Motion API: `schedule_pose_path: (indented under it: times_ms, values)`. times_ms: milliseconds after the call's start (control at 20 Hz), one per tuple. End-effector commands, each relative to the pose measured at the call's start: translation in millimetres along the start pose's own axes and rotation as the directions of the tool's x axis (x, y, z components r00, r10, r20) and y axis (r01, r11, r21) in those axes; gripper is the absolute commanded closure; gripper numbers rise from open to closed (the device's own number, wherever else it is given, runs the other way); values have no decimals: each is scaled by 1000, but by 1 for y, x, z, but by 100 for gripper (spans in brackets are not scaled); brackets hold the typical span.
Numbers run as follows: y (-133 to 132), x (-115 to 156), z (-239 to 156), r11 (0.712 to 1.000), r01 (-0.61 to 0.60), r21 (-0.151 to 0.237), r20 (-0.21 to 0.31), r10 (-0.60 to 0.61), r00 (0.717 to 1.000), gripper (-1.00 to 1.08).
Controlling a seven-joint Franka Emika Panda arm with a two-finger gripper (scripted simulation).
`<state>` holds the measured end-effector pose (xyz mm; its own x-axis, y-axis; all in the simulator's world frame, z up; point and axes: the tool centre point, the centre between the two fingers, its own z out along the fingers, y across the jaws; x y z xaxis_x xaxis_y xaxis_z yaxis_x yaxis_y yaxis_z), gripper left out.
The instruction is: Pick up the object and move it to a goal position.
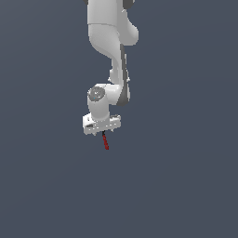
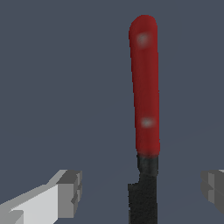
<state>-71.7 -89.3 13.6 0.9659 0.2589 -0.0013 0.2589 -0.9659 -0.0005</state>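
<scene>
no text, label, brand, number or sign can be read in either view; nothing legible is printed on any surface.

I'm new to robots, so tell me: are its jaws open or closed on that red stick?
Open. In the wrist view both fingers stand well apart, with the red stick lying between them, touched by neither.

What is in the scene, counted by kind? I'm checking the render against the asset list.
Robot arm: 1
Gripper: 1, fingers spread apart either side of the stick
Stick, red with a black end: 1
Total: 3
</scene>
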Motion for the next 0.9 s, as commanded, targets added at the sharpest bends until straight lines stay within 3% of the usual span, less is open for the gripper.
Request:
schedule_pose_path:
  times_ms: [0,100,150,850]
  values:
    - [0,1,5,1000,1,-1,-1,-1,1000,-92]
    - [0,1,6,1000,1,-1,-1,-1,1000,-92]
    - [0,1,6,1000,1,-1,-1,-1,1000,108]
    - [-6,4,2,1000,2,-1,-2,-2,1000,108]
